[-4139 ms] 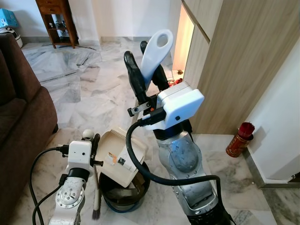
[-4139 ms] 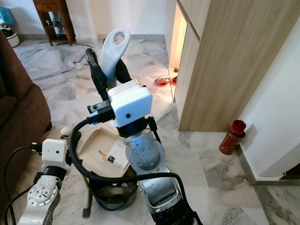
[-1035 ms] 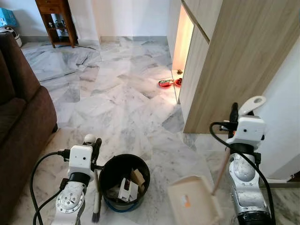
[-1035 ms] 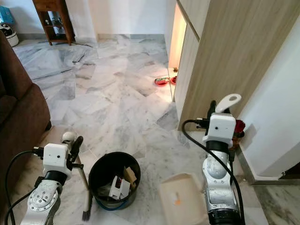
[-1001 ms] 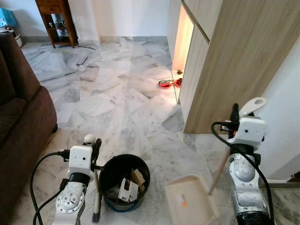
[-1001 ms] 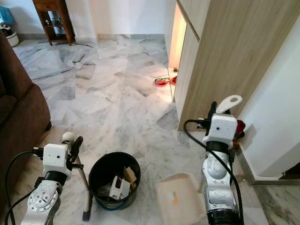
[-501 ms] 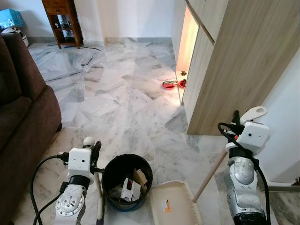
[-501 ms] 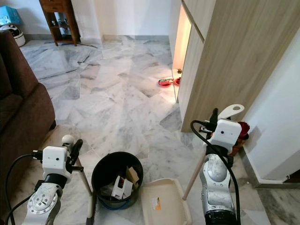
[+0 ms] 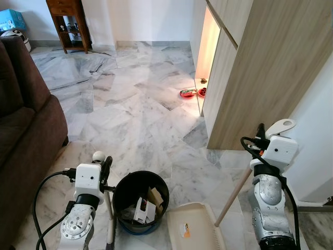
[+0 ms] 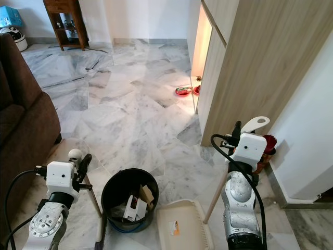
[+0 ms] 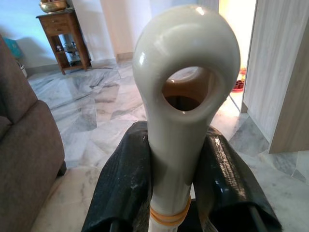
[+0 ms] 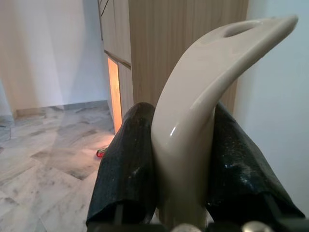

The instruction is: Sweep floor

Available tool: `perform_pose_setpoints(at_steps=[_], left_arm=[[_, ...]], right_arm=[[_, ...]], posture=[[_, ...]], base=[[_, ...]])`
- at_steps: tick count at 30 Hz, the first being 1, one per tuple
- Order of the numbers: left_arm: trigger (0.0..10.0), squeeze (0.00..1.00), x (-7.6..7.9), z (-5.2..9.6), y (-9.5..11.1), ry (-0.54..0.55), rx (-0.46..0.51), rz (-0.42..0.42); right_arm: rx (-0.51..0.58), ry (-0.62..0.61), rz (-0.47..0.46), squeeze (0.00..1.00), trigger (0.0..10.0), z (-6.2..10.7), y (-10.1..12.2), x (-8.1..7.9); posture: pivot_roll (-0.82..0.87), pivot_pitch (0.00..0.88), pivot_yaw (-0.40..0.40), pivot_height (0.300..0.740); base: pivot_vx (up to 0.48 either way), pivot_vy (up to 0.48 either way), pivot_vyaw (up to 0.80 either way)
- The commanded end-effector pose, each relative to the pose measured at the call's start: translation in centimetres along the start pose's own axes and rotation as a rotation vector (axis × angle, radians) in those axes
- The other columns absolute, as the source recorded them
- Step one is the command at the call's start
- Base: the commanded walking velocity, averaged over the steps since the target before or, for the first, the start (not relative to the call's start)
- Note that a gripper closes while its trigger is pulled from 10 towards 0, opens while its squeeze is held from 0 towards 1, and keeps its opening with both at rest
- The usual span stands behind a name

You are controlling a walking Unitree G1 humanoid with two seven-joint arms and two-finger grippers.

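Bin (image 9: 140, 200), near centre, holds scraps; sweepings look already dumped. Dustpan (image 9: 193, 229) sits on the floor just right of the bin. Right gripper (image 12: 181, 159) fingers clamp the dustpan handle (image 12: 203, 96). Left gripper (image 11: 178, 183) fingers clamp the broom handle (image 11: 186, 82), left of the bin. Marble floor (image 9: 140, 104) looks clean; likely near finished, tools not yet stowed.

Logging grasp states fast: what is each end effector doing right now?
Left end effector: shut on the broom handle.
Right end effector: shut on the dustpan handle.
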State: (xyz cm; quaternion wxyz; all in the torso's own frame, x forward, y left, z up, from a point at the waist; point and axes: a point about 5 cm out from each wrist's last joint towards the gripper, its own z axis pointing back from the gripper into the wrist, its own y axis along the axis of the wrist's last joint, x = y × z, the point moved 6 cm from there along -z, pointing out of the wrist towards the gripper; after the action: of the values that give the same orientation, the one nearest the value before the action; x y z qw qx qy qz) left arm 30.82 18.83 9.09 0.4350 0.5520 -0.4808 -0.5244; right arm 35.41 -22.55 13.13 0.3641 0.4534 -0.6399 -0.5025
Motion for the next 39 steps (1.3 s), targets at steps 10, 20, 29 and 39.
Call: perform_pose_setpoints(at_steps=[10,20,29,39], left_arm=[[10.0,0.0,0.3,-0.5,1.5,-0.021,0.051,0.009],[10.0,0.0,0.3,-0.8,1.7,-0.023,0.062,0.006],[10.0,0.0,0.1,-0.8,1.7,-0.017,0.061,0.0],[10.0,0.0,0.2,-1.1,1.9,-0.018,0.071,0.001]], right_arm=[[0.038,0.029,0.001,0.0,10.0,-0.6,1.0,-1.0],[0.05,0.031,-0.002,0.0,10.0,-0.9,1.3,-1.1],[0.041,0.038,-0.001,0.0,10.0,-0.8,1.0,-1.3],[0.043,0.057,-0.007,0.0,10.0,-0.8,1.1,-1.8]], posture=[[-0.04,0.045,0.0,0.74],[-0.03,0.038,0.0,0.74],[-0.03,0.039,-0.004,0.74],[-0.03,0.041,-0.001,0.74]], base=[[0.0,0.0,0.0],[0.0,0.0,0.0],[-0.207,0.0,0.0],[-0.303,0.0,0.0]])
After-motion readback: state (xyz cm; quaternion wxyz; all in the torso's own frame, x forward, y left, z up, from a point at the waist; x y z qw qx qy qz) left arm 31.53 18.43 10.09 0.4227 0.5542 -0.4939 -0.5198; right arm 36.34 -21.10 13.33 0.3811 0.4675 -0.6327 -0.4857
